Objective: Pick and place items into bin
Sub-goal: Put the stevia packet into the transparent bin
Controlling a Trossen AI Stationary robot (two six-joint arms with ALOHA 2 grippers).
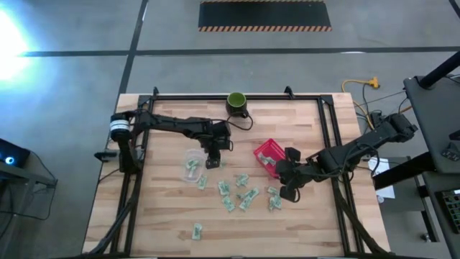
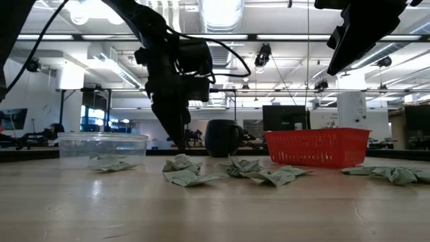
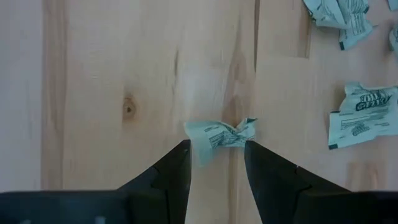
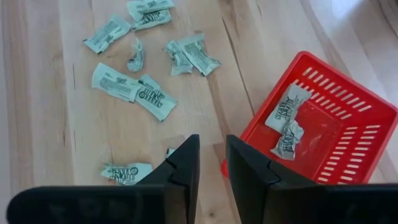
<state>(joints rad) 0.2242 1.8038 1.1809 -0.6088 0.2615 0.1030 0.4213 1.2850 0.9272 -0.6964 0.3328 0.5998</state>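
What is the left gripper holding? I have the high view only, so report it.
Observer: In the left wrist view, the left gripper is open and empty, above one crumpled packet lying on bare wood.
Operator: Give me the count inside the red basket.
Observer: The right wrist view shows two packets lying in the red basket, close together near one corner.
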